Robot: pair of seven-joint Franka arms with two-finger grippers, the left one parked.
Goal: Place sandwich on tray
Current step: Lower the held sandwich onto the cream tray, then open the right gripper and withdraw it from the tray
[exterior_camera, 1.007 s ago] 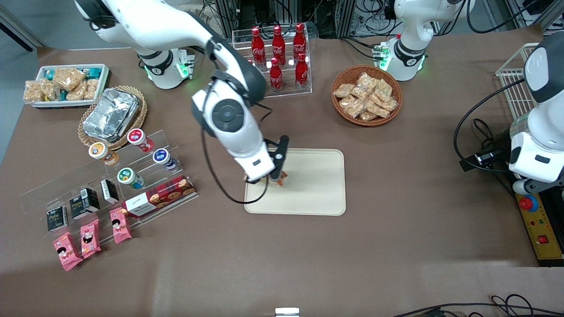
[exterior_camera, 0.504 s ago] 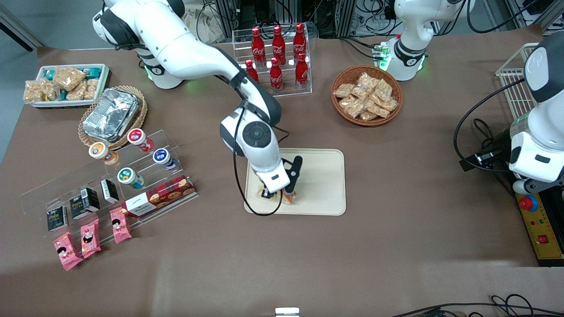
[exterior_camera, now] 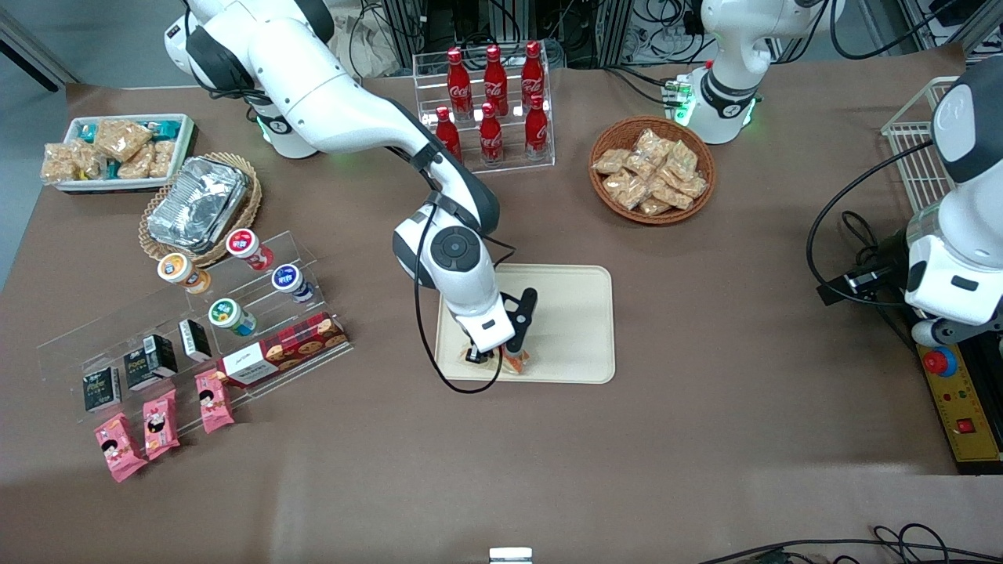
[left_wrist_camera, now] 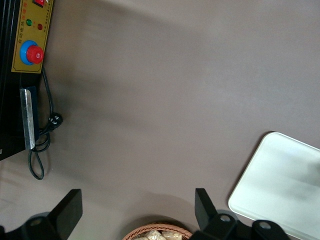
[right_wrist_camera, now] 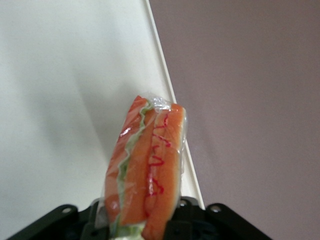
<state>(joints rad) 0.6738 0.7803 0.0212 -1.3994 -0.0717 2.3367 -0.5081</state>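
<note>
Clear-wrapped long sandwich (right_wrist_camera: 145, 170) clamped in end effector (exterior_camera: 501, 359), low over smooth cream tray (exterior_camera: 572, 313).

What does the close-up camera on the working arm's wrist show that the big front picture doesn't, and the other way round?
Only the right wrist view shows the sandwich's orange and green layers and its shiny clear wrap, close up between the gripper's fingers. Only the front view shows the whole table: the cola bottles, the wicker basket of snack packets, the pink snack packs and the white arm reaching down. Both show the gripper holding the sandwich over the cream tray, near the tray edge nearest the front camera.
</note>
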